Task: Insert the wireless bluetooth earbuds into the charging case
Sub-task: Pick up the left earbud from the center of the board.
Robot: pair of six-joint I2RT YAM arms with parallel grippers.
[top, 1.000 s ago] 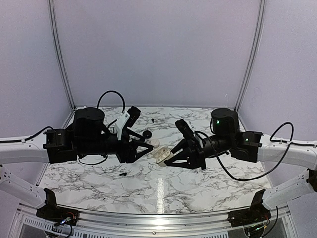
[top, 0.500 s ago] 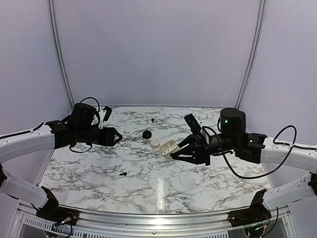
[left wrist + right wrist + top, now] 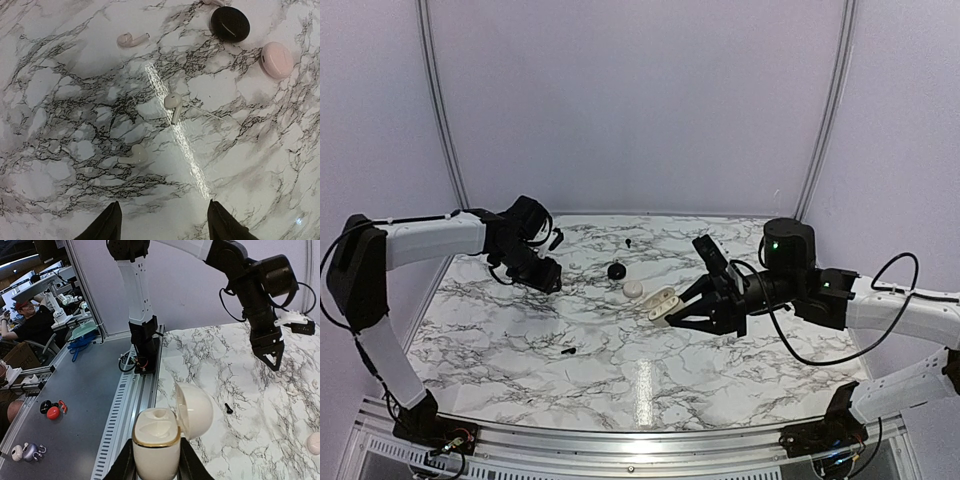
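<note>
Case (image 3: 156, 445), lid up, clamped in right hand (image 3: 672, 314) over desk (image 3: 620, 385) centre. One black earbud (image 3: 568, 351) lies toward the front-left corner, second black earbud (image 3: 628, 242) by back edge. Left hand (image 3: 546, 276) near left edge, fingers apart, holding nothing.

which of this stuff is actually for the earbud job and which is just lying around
For the job: open cream-white pebble-shaped charging case; two cream-white stemmed earbuds.
Lying about: black round case; pale pink round case; two pink stemmed earbuds; two black earbuds.
</note>
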